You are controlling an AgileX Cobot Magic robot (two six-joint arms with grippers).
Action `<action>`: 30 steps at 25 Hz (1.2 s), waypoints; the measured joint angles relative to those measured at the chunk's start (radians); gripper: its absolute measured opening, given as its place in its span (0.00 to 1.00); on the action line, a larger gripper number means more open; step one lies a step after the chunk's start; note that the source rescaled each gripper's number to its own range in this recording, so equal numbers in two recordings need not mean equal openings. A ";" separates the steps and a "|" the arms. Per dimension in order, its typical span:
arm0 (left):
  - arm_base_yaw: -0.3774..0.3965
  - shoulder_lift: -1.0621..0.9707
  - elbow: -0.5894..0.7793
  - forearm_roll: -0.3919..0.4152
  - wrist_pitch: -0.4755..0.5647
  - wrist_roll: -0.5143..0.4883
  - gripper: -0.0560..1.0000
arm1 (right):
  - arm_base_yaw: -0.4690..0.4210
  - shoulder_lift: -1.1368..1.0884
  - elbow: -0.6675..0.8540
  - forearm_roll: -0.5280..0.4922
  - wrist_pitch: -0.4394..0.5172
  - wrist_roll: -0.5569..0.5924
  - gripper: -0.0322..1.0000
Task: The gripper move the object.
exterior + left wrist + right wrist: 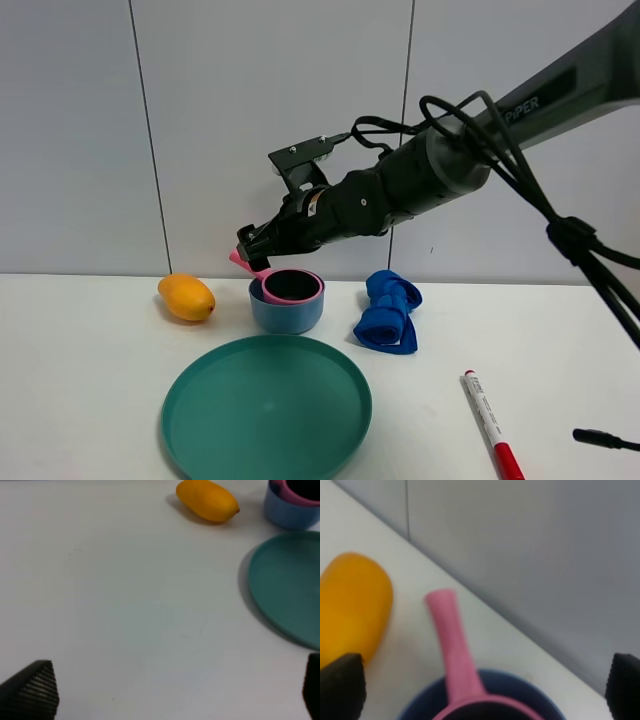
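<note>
The pink saucepan point(290, 287) sits inside a light blue bowl point(286, 314) at the back middle of the table, its handle point(240, 261) pointing up and to the left. My right gripper point(252, 243) reaches across from the right and hovers at the handle. In the right wrist view the pink handle point(451, 640) lies between the two black fingertips point(342, 684), which are wide apart and not touching it; the right gripper point(482, 685) is open. My left gripper point(180, 695) is open and empty above bare table; only its fingertips point(35, 690) show.
An orange fruit point(186, 297) lies left of the bowl. A teal plate point(267, 408) lies in front of it. A blue crumpled cloth point(388, 312) lies to the right. A red-capped marker point(492, 425) and a black cable end point(605, 438) lie at the front right.
</note>
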 joint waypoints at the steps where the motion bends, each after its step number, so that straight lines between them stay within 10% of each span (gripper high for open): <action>1: 0.000 0.000 0.000 0.000 0.000 0.000 1.00 | 0.002 -0.014 0.000 0.000 0.029 0.000 0.97; 23: 0.000 0.000 0.000 0.000 0.000 0.000 1.00 | 0.009 -0.455 -0.006 0.106 1.146 0.000 0.97; 30: 0.000 0.000 0.000 0.000 0.000 0.000 1.00 | 0.005 -0.470 -0.006 0.107 1.271 0.000 0.97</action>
